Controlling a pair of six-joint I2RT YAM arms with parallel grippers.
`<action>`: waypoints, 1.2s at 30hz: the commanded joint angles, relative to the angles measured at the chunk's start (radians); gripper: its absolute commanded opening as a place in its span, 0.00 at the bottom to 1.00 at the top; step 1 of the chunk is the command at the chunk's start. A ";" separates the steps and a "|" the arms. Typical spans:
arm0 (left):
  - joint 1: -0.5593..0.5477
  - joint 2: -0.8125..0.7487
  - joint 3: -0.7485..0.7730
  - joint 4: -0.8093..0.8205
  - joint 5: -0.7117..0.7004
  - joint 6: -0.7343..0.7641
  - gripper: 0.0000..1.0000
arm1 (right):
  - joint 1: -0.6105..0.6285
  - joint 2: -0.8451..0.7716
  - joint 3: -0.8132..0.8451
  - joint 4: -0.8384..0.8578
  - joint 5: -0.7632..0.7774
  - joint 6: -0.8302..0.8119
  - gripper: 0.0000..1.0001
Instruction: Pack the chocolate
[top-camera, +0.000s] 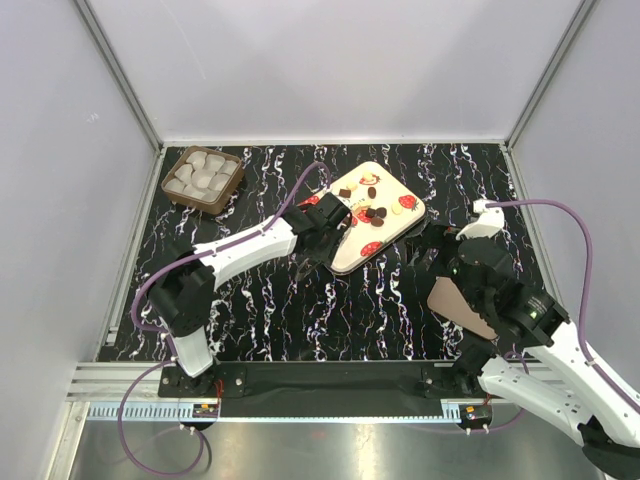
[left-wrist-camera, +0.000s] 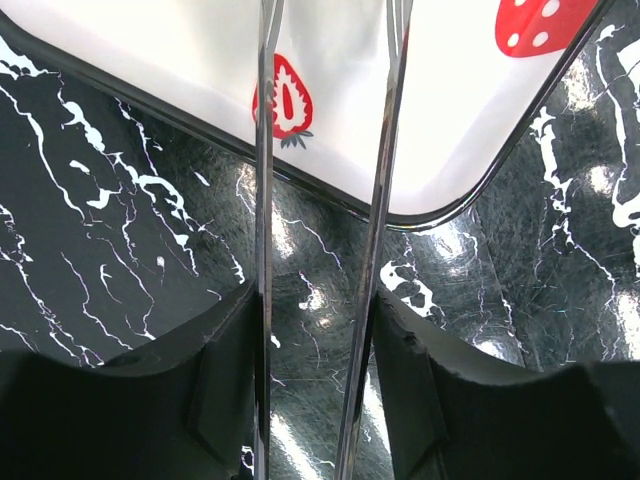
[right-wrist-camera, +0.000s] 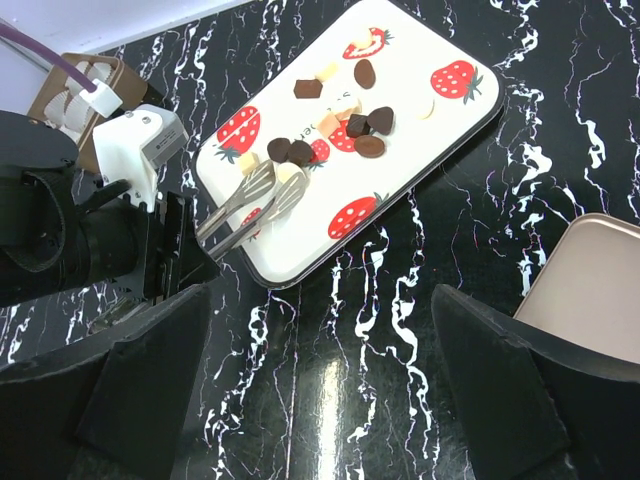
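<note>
Several chocolate (right-wrist-camera: 365, 125) pieces, dark, tan and cream, lie scattered on the far half of a white strawberry-print tray (right-wrist-camera: 300, 245). The top view shows the chocolate (top-camera: 375, 213) on the tray (top-camera: 352, 255) at mid-table. My left gripper (left-wrist-camera: 315, 300) is shut on metal tongs (left-wrist-camera: 265, 200). The tongs (right-wrist-camera: 240, 205) reach over the tray's near corner, tips slightly apart beside cream and dark pieces. I cannot tell whether they hold one. My right gripper (right-wrist-camera: 320, 300) hangs open over bare table, right of the tray, with nothing between its fingers.
A brown box (top-camera: 203, 179) of white paper cups stands at the back left. A flat tan lid (top-camera: 455, 305) lies on the table under the right arm, also showing in the right wrist view as a tan lid (right-wrist-camera: 600, 290). Grey walls close three sides.
</note>
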 joint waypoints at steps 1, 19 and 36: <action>0.007 0.004 0.045 0.029 0.018 -0.021 0.53 | 0.001 -0.014 -0.004 0.010 0.034 0.013 1.00; 0.033 0.046 0.081 0.035 0.070 -0.018 0.48 | 0.001 -0.011 -0.010 0.012 0.037 0.013 1.00; 0.033 -0.095 0.216 -0.138 0.023 0.001 0.42 | 0.001 -0.015 -0.007 0.022 0.013 0.022 1.00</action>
